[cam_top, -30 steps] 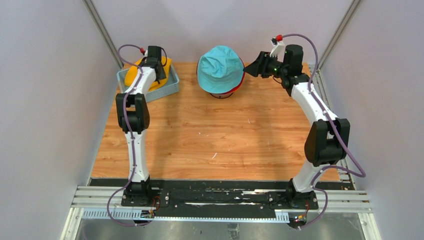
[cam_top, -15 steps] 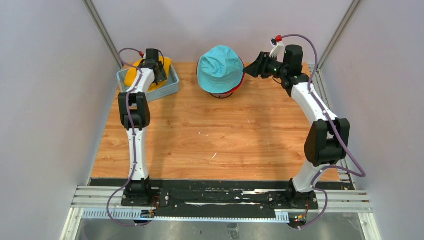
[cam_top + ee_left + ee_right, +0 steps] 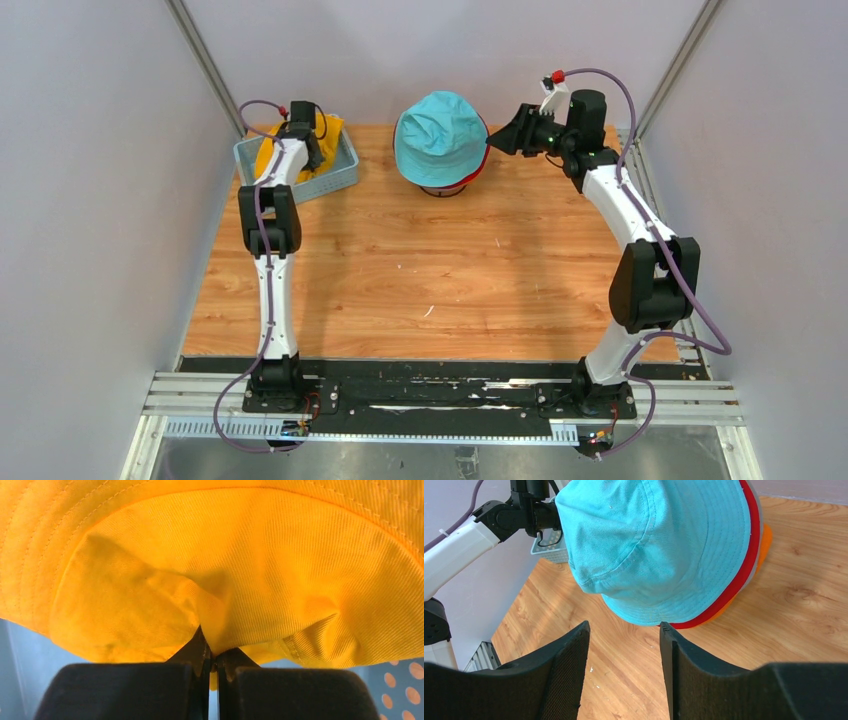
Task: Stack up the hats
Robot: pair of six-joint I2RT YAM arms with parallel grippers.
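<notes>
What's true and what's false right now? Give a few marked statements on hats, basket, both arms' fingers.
The left arm's fingers are shut on the yellow fabric bucket hat. True.
That yellow hat lies on the stack. False: it is at the light blue perforated plastic basket, far left.
The teal fabric bucket hat tops the stack. True.
The right arm's fingers grip the teal hat. False: they stand open beside it.
A red fabric hat shows its brim under the teal one. True.
</notes>
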